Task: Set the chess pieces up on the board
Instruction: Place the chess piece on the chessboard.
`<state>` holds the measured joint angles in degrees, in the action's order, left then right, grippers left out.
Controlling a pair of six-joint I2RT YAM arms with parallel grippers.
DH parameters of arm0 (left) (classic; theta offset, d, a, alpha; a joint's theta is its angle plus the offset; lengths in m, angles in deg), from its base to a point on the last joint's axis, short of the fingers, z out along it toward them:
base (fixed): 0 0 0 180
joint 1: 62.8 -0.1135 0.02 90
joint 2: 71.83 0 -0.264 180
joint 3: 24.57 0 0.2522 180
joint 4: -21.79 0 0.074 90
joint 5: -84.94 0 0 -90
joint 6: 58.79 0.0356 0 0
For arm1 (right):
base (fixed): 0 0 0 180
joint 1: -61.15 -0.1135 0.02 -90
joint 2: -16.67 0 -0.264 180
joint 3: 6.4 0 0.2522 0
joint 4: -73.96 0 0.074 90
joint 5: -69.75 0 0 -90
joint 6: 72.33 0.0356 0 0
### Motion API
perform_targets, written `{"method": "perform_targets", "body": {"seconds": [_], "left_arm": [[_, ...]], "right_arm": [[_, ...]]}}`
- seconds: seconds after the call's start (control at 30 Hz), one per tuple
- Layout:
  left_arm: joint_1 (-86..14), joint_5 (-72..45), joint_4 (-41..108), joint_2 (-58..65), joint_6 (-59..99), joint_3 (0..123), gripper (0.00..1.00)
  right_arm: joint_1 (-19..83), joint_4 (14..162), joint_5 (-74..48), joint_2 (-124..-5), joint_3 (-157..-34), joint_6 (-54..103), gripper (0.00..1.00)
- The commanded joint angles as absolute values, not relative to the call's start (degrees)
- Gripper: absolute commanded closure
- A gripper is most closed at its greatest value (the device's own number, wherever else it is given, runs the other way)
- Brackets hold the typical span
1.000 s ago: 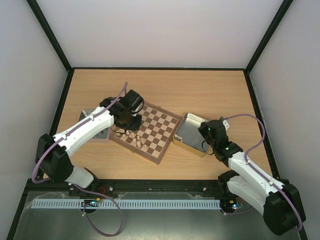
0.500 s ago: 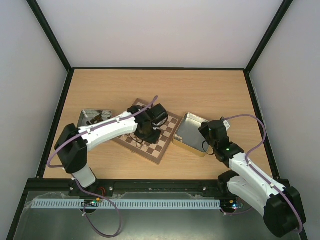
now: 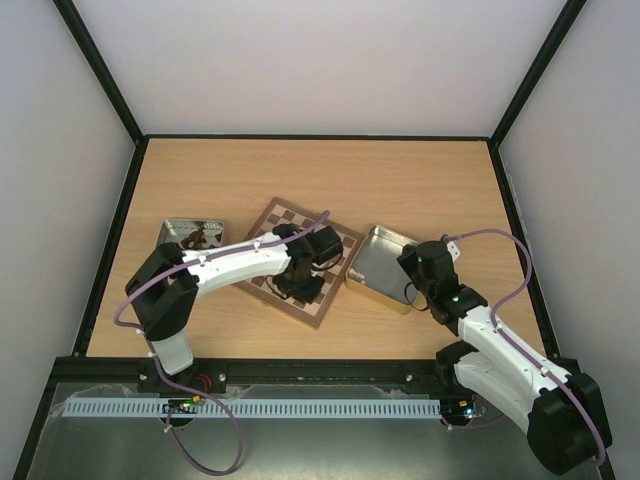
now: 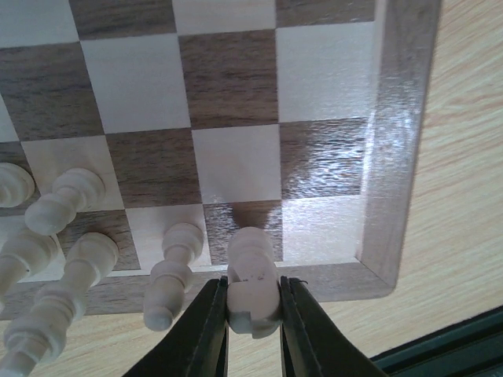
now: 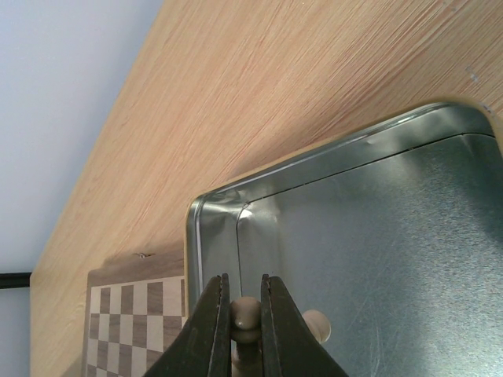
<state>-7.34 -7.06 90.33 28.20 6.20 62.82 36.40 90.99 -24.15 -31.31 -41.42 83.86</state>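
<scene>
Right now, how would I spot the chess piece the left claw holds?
Find the chessboard on the wooden table, then its corner nearest the arms. Pale pieces line that edge; the held piece is the last toward the corner, the only one pinched between the black fingers of the left claw.

Left arm [image 3: 235, 264] covers board [image 3: 290, 215] near rows — pale chess pieces [image 4: 35, 318] cut off, lower-left edge.

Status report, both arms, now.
Left end effector shut on cream piece, over board edge row. Right end effector shut on second piece over tin. Standing pieces close beside left's drop square.
</scene>
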Motion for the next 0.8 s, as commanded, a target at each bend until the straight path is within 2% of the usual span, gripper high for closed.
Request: {"method": "perform_targets", "body": {"seconds": [0.0, 0.27, 0.6, 0.77], "left_arm": [[-6.46, -6.74, 91.38, 30.28, 6.84, 61.63, 0.81], [-6.11, -6.03, 90.50, 31.31, 6.87, 61.33, 0.79], [-6.33, -6.11, 91.88, 29.06, 6.27, 63.29, 0.61], [-7.56, -8.92, 90.72, 25.79, 5.87, 67.09, 0.55]], "right_arm": [[36.55, 91.51, -26.12, -31.09, -40.86, 83.67, 0.98], [36.54, 91.61, -25.83, -30.86, -40.47, 83.89, 0.98], [36.59, 91.67, -25.46, -30.44, -40.61, 83.93, 0.98], [36.54, 91.63, -24.62, -29.87, -41.11, 83.10, 0.98]]}}
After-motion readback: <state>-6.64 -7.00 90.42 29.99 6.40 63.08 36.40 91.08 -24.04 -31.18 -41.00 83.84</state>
